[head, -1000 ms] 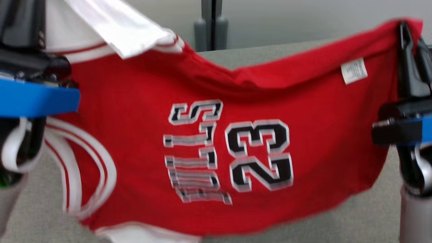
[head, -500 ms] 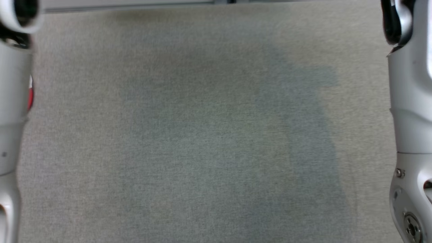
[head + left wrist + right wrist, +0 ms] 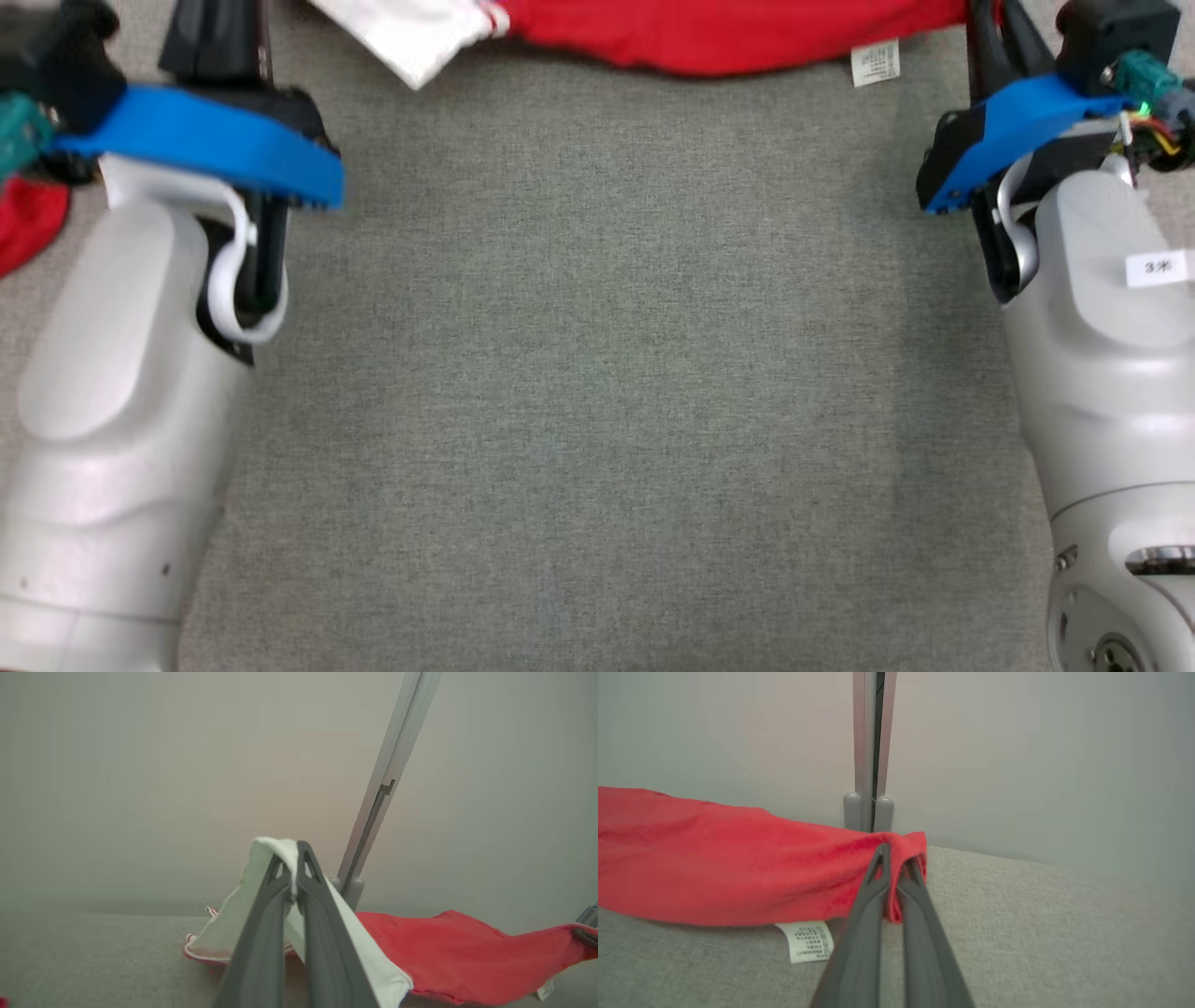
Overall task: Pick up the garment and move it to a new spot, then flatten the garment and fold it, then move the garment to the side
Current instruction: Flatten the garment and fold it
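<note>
The garment (image 3: 709,35) is a red jersey with white trim, stretched as a strip along the far edge of the head view. Its white care tag (image 3: 875,63) hangs at its right end. In the left wrist view my left gripper (image 3: 292,854) is shut on the white sleeve part (image 3: 261,905), with the red body (image 3: 467,956) sagging away to the right. In the right wrist view my right gripper (image 3: 895,856) is shut on the red hem corner (image 3: 910,844). The cloth (image 3: 714,858) droops to the table, and the tag (image 3: 810,940) lies against the surface.
A grey fabric-covered table (image 3: 597,373) spreads between my two pale forearms (image 3: 121,392) (image 3: 1111,373). A grey partition wall with an upright post (image 3: 868,742) closes the far side. A bit of red cloth (image 3: 28,219) shows beside the left forearm.
The head camera has tilted, so the whole picture shifted. A second ago the garment hung spread before it, number showing. Now it lies low and far, still held at both ends.
</note>
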{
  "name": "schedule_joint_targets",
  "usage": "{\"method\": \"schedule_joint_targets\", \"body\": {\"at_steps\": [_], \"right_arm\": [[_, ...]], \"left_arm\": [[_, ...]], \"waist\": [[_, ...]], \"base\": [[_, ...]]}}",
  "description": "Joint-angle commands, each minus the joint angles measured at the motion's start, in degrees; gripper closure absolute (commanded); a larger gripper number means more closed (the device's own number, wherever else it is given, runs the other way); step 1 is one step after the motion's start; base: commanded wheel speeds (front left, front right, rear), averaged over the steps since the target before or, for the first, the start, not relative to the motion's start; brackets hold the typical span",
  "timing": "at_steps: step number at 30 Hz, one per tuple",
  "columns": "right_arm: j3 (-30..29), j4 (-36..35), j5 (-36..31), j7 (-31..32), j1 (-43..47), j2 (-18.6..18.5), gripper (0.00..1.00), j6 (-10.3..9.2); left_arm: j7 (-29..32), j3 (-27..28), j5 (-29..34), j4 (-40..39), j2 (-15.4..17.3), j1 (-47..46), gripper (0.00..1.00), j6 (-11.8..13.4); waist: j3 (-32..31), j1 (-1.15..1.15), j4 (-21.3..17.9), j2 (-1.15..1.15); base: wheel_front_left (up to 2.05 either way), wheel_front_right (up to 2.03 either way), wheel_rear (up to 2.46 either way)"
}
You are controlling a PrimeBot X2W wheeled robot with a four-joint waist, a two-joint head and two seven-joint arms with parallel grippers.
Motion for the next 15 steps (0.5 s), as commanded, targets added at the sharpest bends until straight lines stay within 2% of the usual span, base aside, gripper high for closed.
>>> {"method": "schedule_joint_targets", "body": {"at_steps": [1, 8, 15], "right_arm": [[-0.4, 0.0, 0.6, -0.4, 0.9, 0.2, 1.0, -0.01], [-0.4, -5.3, 4.9, -0.4, 7.6, 0.8, 1.0, -0.01], [1.6, -11.7, 10.5, -0.4, 18.8, 0.8, 1.0, -0.01]], "left_arm": [[-0.3, 0.8, -0.6, -0.9, -0.3, 1.8, 1.0, -0.2], [-0.4, 5.1, 0.2, -8.7, 0.0, 11.4, 1.0, 0.9], [-0.4, 8.3, 1.4, -18.4, -1.3, 24.3, 1.0, 1.9]], "waist": [[-0.5, -0.01, -0.4, -0.03], [-3.6, -0.01, -1.3, -0.03], [-11.2, -0.01, -0.1, -0.03]], "base": [[0.0, 0.0, 0.0], [0.0, 0.0, 0.0], [0.0, 0.0, 0.0]]}}
